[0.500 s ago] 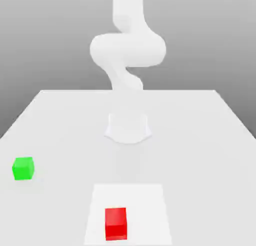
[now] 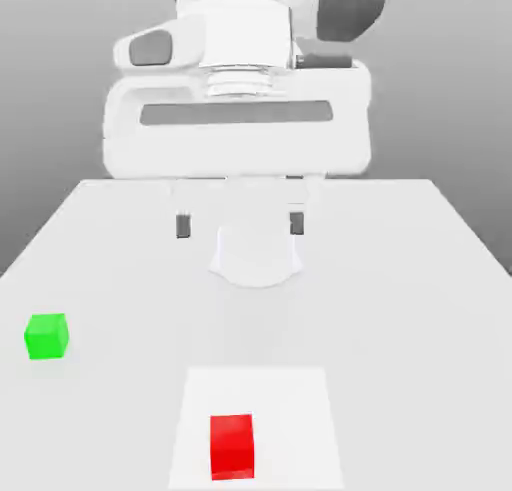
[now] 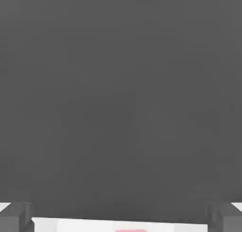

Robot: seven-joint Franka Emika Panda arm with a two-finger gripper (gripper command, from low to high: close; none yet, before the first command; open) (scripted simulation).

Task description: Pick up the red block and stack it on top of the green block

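Neither pickup nor stacking is done: the spread, empty claw (image 2: 240,225) and green block (image 2: 47,337) are apart from the red block (image 2: 232,448).

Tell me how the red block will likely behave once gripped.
The red block will probably stay stiff, given its crisp edges. Its plain, smooth faces might slip slightly. Sitting flat and boxy, it seems unlikely to roll.

Red block (image 2: 232,447), green block (image 2: 47,337): plain, bright. White square patch (image 2: 290,424). Pale grey tabletop (image 2: 400,329).
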